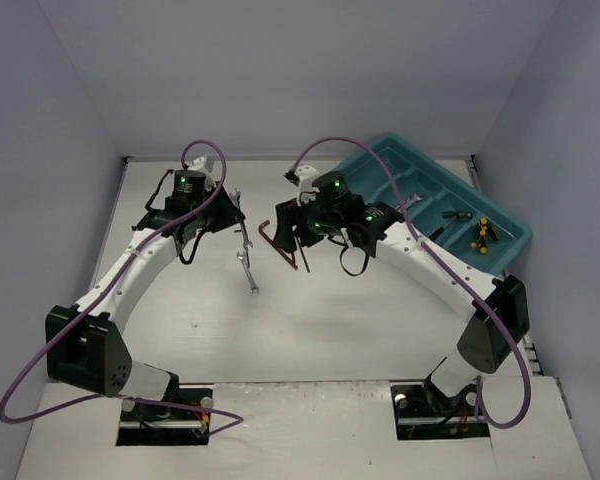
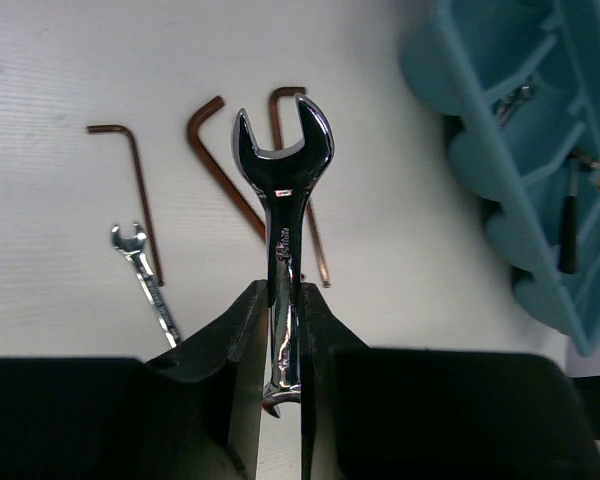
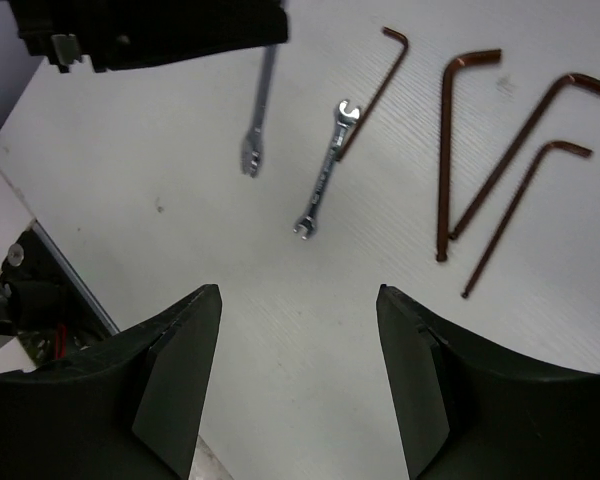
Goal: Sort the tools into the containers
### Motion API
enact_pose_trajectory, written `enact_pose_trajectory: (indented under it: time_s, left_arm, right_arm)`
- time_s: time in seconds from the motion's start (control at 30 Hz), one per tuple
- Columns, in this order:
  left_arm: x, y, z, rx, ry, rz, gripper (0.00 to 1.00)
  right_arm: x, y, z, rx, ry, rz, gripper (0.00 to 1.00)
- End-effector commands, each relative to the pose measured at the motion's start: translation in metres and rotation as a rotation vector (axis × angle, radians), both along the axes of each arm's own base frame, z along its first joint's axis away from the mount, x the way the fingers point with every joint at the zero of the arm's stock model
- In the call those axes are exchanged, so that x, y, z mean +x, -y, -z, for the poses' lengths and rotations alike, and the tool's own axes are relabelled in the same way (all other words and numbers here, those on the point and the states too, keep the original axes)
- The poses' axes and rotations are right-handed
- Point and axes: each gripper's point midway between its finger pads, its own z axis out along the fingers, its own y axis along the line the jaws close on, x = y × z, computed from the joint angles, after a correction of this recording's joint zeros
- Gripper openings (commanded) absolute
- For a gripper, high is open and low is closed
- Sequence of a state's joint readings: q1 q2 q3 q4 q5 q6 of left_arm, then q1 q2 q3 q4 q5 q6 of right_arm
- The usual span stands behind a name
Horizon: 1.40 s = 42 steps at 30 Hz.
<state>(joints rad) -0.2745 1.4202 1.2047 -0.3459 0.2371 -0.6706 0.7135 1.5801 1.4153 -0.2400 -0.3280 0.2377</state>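
the left gripper is clenched on a silver wrench, held up above the table and well apart from the teal tray. it should hold the wrench up for the right gripper to take, and only then release. the right gripper is spread wide and empty above the hex keys.

White links, black joints on left arm and right arm; purple cables, green lights, black fingers.
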Motion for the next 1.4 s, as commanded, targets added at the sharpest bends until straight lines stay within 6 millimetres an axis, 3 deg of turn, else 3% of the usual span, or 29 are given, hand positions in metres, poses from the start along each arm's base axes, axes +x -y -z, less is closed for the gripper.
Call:
enact_pose_trajectory:
  time_s: [0.0, 0.3, 0.47, 0.67, 0.83, 0.9, 0.93, 1.07, 1.17, 1.23, 1.37]
  left_arm:
    - [0.001, 0.024, -0.07, -0.197, 0.176, 0.051, 0.0]
    - [-0.021, 0.03, -0.114, -0.296, 0.257, 0.064, 0.0]
    - [-0.03, 0.033, -0.116, -0.301, 0.258, 0.072, 0.0]
    - [-0.04, 0.041, -0.114, -0.293, 0.259, 0.094, 0.0]
    - [-0.041, 0.043, -0.104, -0.272, 0.243, 0.091, 0.0]
    - [-0.04, 0.041, -0.102, -0.256, 0.243, 0.085, 0.0]
    - [-0.041, 0.038, -0.1, -0.237, 0.241, 0.079, 0.0]
    - [-0.043, 0.02, -0.089, -0.12, 0.233, 0.047, 0.49]
    - [-0.049, 0.0, -0.085, -0.045, 0.229, -0.016, 0.72]
    - [-0.057, -0.014, -0.079, 0.016, 0.214, -0.054, 0.79]
    - [-0.067, -0.043, -0.061, 0.134, 0.175, -0.136, 0.81]
  right_arm:
    - [0.006, -0.047, -0.044, 0.121, 0.137, -0.025, 0.6]
    - [0.013, -0.08, -0.055, 0.144, 0.2, -0.002, 0.59]
    - [0.02, -0.086, -0.06, 0.156, 0.219, 0.011, 0.54]
    - [0.024, -0.088, -0.062, 0.154, 0.236, 0.03, 0.35]
    - [0.027, -0.083, -0.062, 0.144, 0.246, 0.057, 0.0]
    - [0.031, -0.078, -0.061, 0.131, 0.258, 0.084, 0.0]
    - [0.034, -0.073, -0.06, 0.12, 0.264, 0.105, 0.0]
    - [0.047, -0.041, -0.05, 0.061, 0.286, 0.22, 0.0]
    - [0.068, -0.006, -0.046, 0.05, 0.273, 0.336, 0.0]
    - [0.082, 0.022, -0.039, 0.038, 0.252, 0.425, 0.0]
    - [0.124, 0.109, -0.028, 0.004, 0.221, 0.704, 0.0]
